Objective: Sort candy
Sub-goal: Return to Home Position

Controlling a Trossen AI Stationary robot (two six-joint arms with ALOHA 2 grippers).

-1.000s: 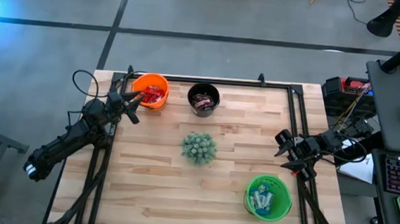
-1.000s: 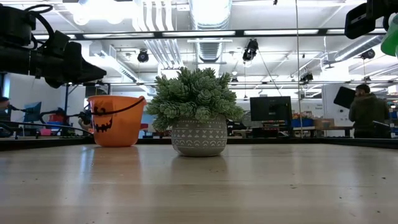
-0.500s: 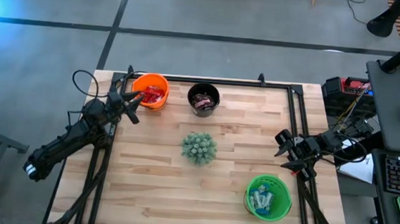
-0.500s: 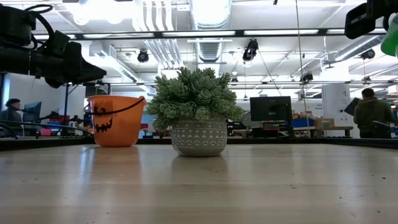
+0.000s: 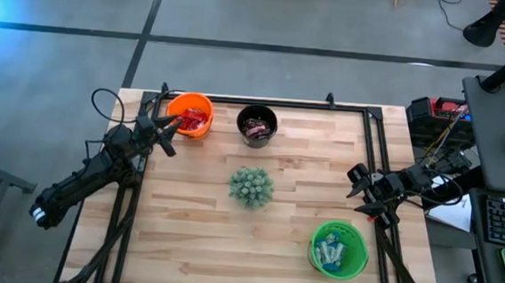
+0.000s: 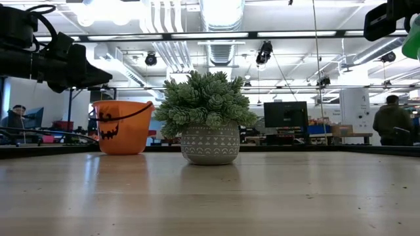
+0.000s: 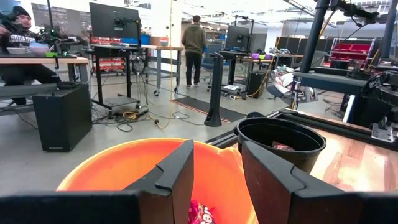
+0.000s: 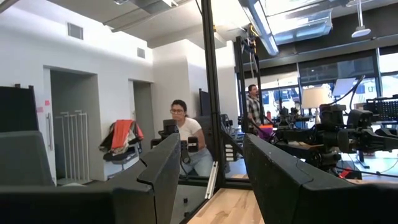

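The candy lies sorted in three buckets on the wooden table: red pieces in the orange bucket at the far left, dark pieces in the black bucket beside it, and light blue and white pieces in the green bucket near the front right. My left gripper hangs open just beside the orange bucket, level, with nothing between its fingers. My right gripper stands open at the table's right edge, tipped slightly upward and holding nothing.
A spiky green plant in a grey patterned pot stands in the middle of the table. A black frame runs along the table's far and side edges. Bare wood lies at the front left. People are in the room beyond.
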